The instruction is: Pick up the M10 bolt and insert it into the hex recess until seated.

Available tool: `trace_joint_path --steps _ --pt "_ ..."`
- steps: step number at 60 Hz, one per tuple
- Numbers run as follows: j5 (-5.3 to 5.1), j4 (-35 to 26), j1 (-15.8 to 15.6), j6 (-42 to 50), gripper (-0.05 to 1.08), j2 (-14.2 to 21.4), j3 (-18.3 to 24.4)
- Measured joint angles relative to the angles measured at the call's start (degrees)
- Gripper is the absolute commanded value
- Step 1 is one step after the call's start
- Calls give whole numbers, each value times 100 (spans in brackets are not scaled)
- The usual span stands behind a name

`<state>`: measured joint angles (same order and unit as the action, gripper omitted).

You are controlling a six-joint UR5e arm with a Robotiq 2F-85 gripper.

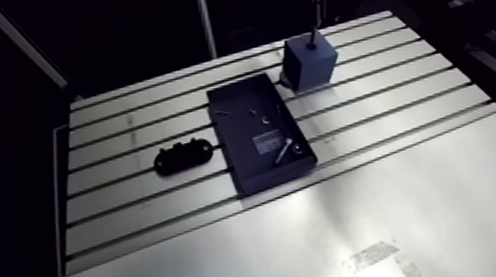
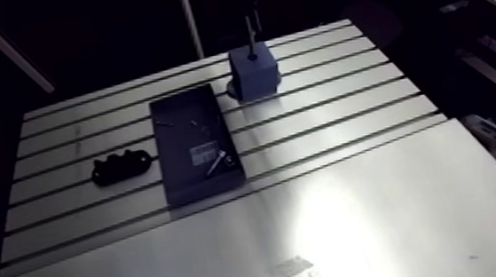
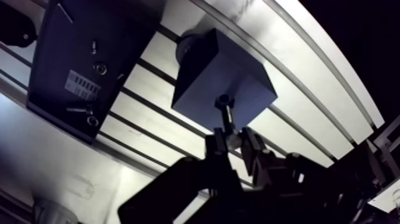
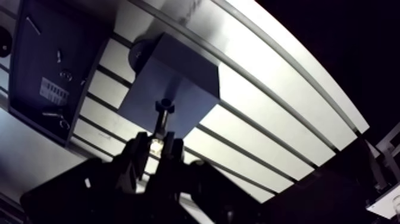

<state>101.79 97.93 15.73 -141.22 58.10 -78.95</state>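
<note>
Dark steel M10 bolt (image 3: 224,114) gripped head-down in your black two-finger claw (image 3: 232,142) | head at top of grey cube block (image 3: 199,71) on slotted aluminium counter (image 1: 371,90) | step: insertion | next: you press straight down, hex flats aligned

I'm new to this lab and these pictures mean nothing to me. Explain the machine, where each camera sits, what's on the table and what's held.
This is one robot arm at a slotted metal table. Two pictures come from a camera riding on the arm, looking down at the table; the other two come from a wrist camera looking past the gripper, a two-fingered clamp. On the table lie a black tray holding a few small screws, a flat black part beside it, and a grey block. The gripper is shut on a bolt, whose head is at the block's top face. Whether it is seated cannot be told.
</note>
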Motion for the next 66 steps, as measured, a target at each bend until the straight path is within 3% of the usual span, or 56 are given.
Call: trace_joint_path --steps 66 --pt "7 174 -16 -25 78 12 -127"
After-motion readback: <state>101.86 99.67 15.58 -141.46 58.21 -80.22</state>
